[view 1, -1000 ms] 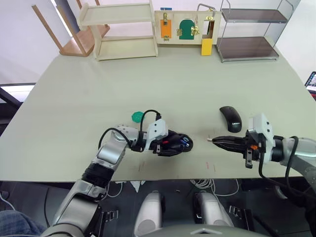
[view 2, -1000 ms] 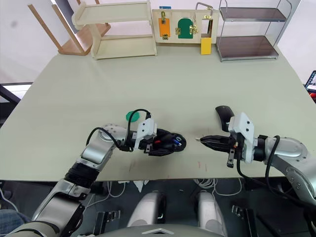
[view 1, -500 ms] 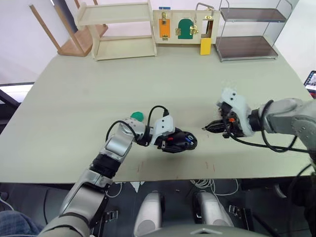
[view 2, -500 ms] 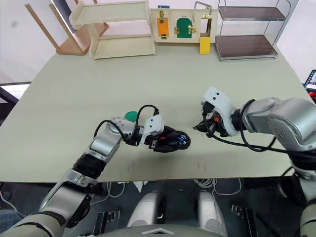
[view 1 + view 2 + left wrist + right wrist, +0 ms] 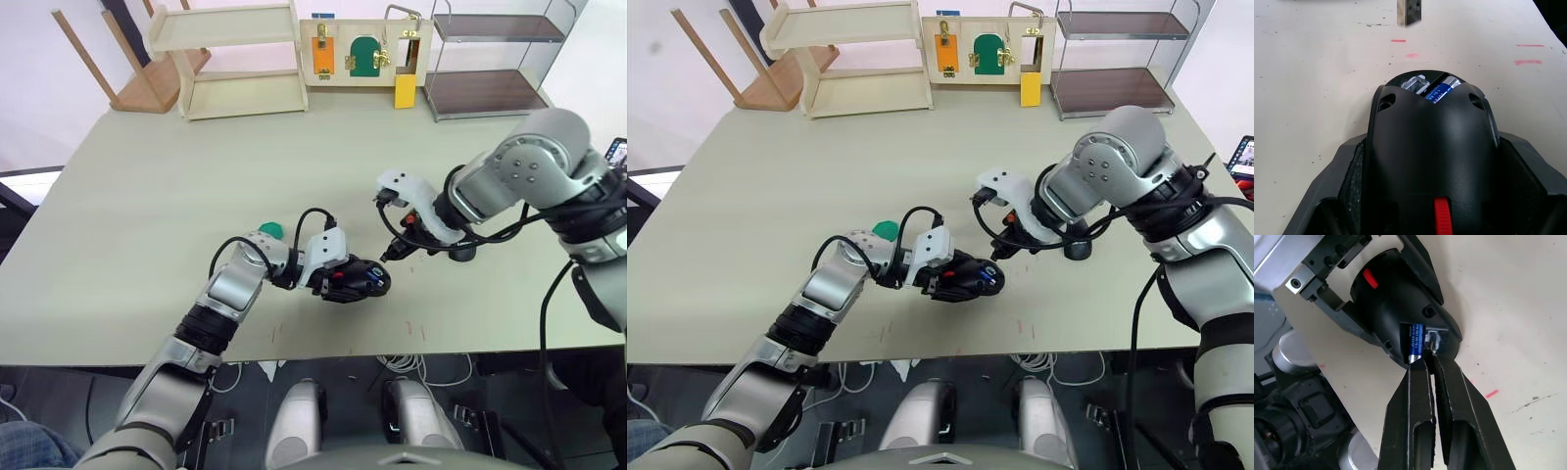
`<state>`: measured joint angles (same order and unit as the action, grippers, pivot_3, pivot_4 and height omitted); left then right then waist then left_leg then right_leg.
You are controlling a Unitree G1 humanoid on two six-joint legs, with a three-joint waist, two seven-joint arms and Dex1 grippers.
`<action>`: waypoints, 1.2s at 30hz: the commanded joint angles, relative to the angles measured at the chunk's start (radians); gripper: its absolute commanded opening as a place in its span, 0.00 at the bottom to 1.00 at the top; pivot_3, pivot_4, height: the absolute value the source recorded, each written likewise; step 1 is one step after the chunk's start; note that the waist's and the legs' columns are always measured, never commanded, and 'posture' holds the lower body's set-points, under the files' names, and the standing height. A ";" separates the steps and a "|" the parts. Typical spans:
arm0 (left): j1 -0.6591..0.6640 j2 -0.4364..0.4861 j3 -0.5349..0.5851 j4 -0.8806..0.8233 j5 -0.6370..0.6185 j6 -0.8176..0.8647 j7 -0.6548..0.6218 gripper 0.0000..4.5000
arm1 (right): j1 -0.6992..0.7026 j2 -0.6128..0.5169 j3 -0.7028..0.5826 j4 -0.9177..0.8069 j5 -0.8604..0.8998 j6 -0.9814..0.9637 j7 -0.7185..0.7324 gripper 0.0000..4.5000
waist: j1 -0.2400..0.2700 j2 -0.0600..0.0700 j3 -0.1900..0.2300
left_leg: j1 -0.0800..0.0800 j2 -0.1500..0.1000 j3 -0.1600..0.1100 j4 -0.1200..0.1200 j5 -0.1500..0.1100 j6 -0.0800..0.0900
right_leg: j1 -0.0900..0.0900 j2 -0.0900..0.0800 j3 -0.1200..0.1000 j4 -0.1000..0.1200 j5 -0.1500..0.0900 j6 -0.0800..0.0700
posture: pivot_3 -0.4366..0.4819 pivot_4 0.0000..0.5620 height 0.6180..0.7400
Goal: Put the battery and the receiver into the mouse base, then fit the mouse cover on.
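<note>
Black oval mouse base (image 5: 355, 280) with red wheel part, clamped sideways in left gripper (image 5: 338, 281) on the bench (image 5: 147, 215). Blue battery (image 5: 1442, 88) seated in its open hollow beside a silvery slot. Right gripper (image 5: 1430, 358) nearly closed, tips at that hollow, pinching something tiny, unidentifiable. Mouse cover (image 5: 462, 251) behind right arm.
</note>
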<state>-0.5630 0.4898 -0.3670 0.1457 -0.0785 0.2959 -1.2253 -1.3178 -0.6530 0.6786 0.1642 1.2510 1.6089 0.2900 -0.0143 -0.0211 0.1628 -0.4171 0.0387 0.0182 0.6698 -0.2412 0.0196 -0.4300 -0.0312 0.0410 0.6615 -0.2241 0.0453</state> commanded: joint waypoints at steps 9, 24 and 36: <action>0.026 0.012 -0.018 -0.040 0.010 0.042 0.013 0.66 | -0.044 0.062 0.046 0.149 0.293 0.006 -0.368 0.00 | -0.002 0.000 0.000 | 0.000 0.000 0.000 0.000 0.000 0.000 | 0.000 0.000 0.000 0.000 0.000 0.000 | 0.48 0.27 1.00; 0.022 0.031 -0.034 -0.091 0.021 0.108 0.022 0.66 | -0.003 0.122 -0.016 0.204 0.396 0.006 -0.575 0.00 | -0.008 0.000 0.000 | 0.000 0.001 0.000 -0.001 0.000 0.000 | 0.000 0.001 0.000 0.000 0.000 0.000 | 0.48 0.27 1.00; 0.026 0.040 -0.040 -0.123 0.017 0.138 0.026 0.66 | 0.018 0.129 -0.013 0.208 0.441 0.006 -0.632 0.00 | -0.017 0.000 0.000 | 0.000 0.001 0.000 -0.001 0.000 0.000 | 0.000 0.001 0.000 -0.001 0.000 0.000 | 0.48 0.27 1.00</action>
<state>-0.5498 0.5237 -0.3805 0.0395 -0.0686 0.4159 -1.1945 -1.3069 -0.5200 0.6859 0.3770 1.6665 1.6093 -0.3354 -0.0317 -0.0211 0.1628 -0.4175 0.0393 0.0176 0.6686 -0.2413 0.0199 -0.4304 -0.0306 0.0408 0.6607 -0.2242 0.0454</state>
